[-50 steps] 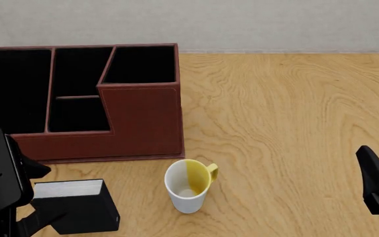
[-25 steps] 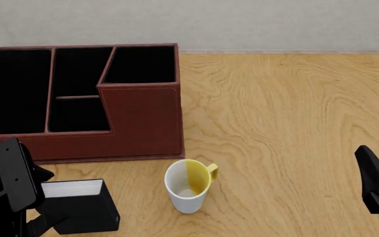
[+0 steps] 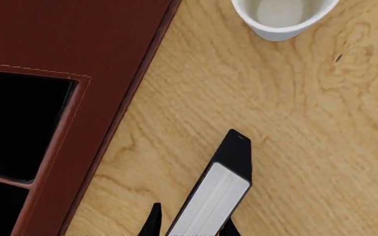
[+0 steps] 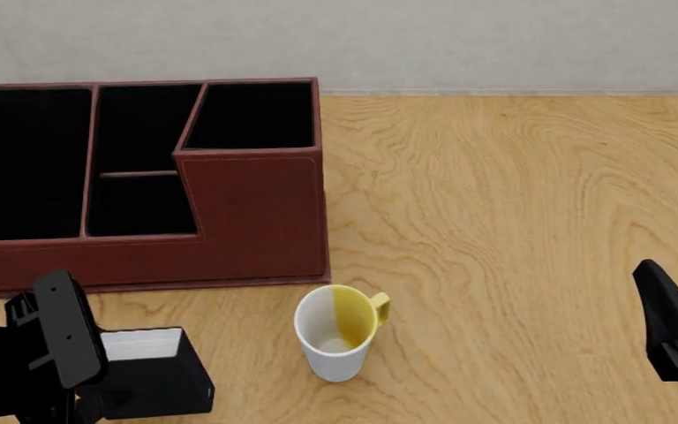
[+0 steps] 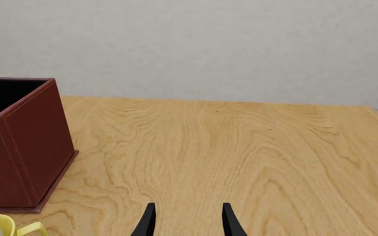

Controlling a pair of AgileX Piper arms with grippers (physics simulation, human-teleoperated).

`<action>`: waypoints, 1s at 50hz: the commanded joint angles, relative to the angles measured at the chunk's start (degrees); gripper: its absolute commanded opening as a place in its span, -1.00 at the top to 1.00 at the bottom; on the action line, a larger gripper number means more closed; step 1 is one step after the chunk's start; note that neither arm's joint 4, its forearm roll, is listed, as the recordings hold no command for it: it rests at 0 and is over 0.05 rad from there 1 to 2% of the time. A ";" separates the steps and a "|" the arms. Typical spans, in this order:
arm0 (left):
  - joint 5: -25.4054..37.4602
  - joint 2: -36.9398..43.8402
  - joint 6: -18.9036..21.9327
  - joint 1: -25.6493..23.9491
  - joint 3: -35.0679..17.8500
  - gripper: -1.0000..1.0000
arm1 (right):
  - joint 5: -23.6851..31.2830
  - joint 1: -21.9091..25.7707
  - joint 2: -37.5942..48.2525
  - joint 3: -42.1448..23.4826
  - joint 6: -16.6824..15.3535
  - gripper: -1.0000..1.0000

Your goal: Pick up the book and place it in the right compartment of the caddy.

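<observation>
A light wooden table (image 4: 516,203) with a swirling grain is seen filling most of the front view, bounded at the top of the frame by a grey wall. The reddish-brown caddy (image 4: 251,216) is set on it in the upper left. A white-and-yellow mug (image 4: 336,333) is stood upright on the wood at lower centre, just below the caddy's lower right corner and apart from it. The black book (image 4: 151,382) is found at lower left, on edge, white pages turned upward.
</observation>
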 commanded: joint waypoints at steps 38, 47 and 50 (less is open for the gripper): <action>25.28 -8.97 -6.69 -11.33 -23.25 1.00 | -0.58 0.31 1.04 0.01 0.50 -1.00; 32.32 -8.60 -11.55 -17.85 -36.80 1.00 | -0.58 0.32 1.04 0.01 0.81 -1.00; 33.26 -7.89 -12.49 -18.73 -41.49 1.00 | -0.57 0.33 1.03 0.01 0.95 -1.00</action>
